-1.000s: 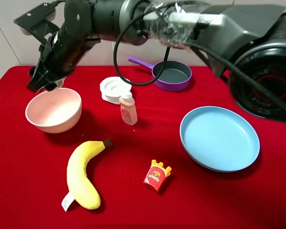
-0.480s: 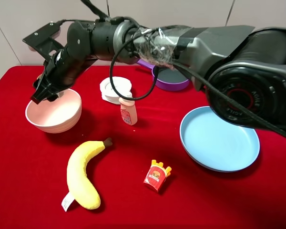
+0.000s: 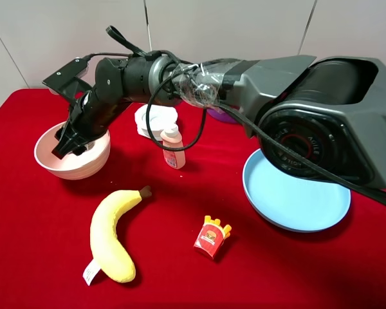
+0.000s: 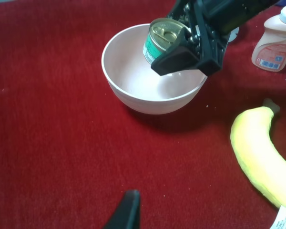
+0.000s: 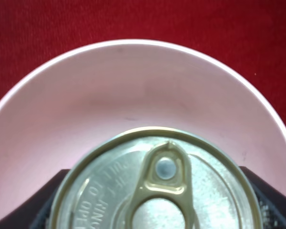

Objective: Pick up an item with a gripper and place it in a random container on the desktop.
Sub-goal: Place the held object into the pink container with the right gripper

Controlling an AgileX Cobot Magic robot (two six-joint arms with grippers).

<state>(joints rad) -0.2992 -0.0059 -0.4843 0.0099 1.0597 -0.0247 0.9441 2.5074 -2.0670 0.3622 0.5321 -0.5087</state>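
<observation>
- Worktop [image 3: 26, 257]: bright red cloth all over.
- Bowl [image 3: 64, 168], left of the frame: pale matte pink, no pattern.
- Tin can [image 4: 157, 40]: gold pull-tab lid, green label.
- Right claw [image 4: 181, 53]: black.
- Plate [image 3: 296, 193], right of the frame: plain light blue.
- Banana [image 3: 112, 235]: yellow, dark brown stem, 1 white tag.
- Bottle [image 3: 173, 149]: pink and white.
- Fries packet [image 3: 212, 239]: red, with yellow fries.

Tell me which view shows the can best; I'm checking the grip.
Left wrist view: the can shows lid and label, clamped by the right gripper over the bowl. Right wrist view shows only the lid; the high view hides it behind the arm.
</observation>
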